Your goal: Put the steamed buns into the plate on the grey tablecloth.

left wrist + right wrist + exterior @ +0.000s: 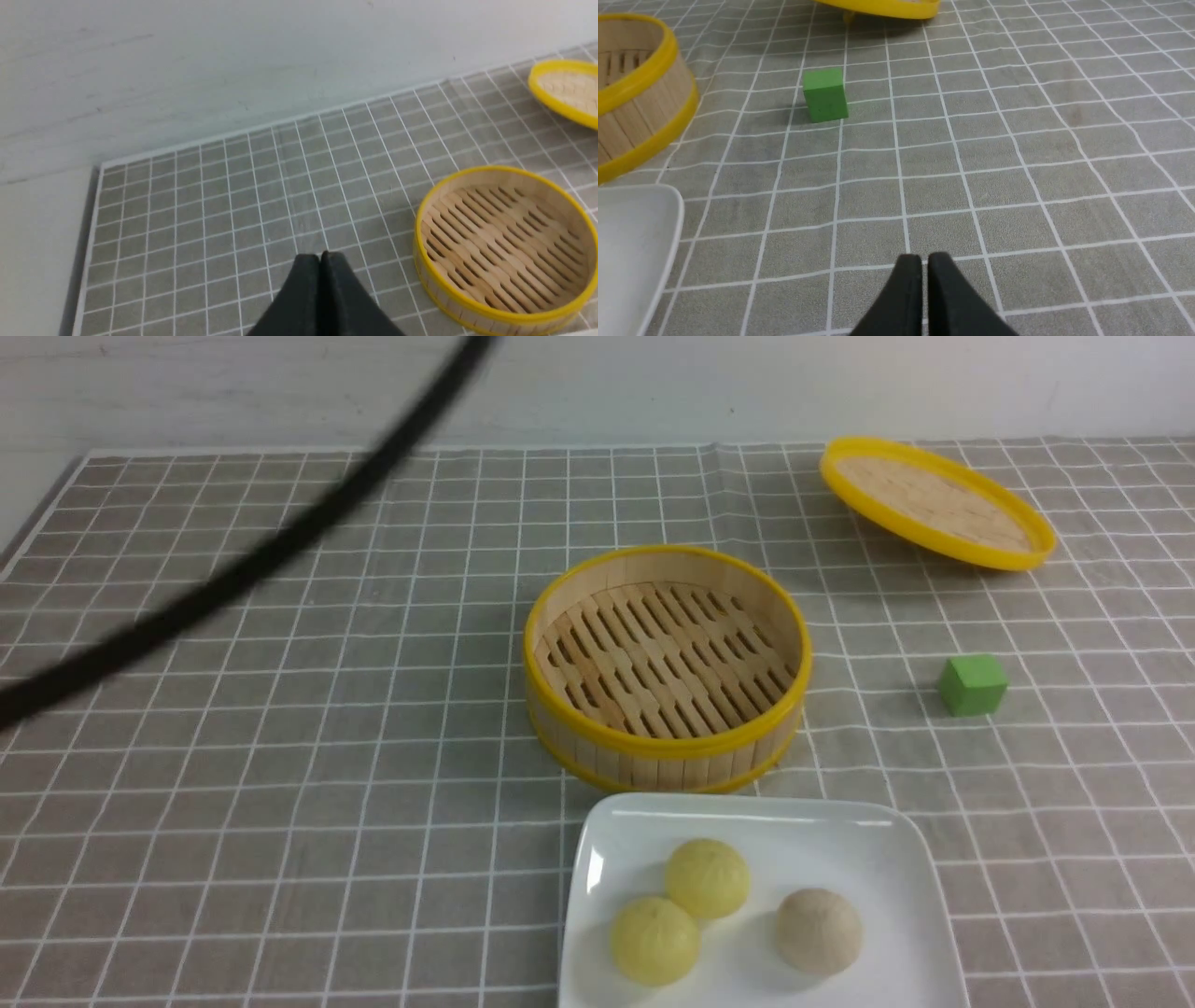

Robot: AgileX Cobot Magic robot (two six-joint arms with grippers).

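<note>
Glossy white plate (896,859), slatted wooden steamer (667,665) (yellow-rimmed), matt creased tablecloth (280,784).

Three steamed buns sit on the white plate (896,859), which lies on the grey tablecloth (280,803) at its near edge. Two yellow buns (707,877) (654,940) touch each other at the plate's middle and left, while the beige bun (818,931) sits apart toward its right.
</note>
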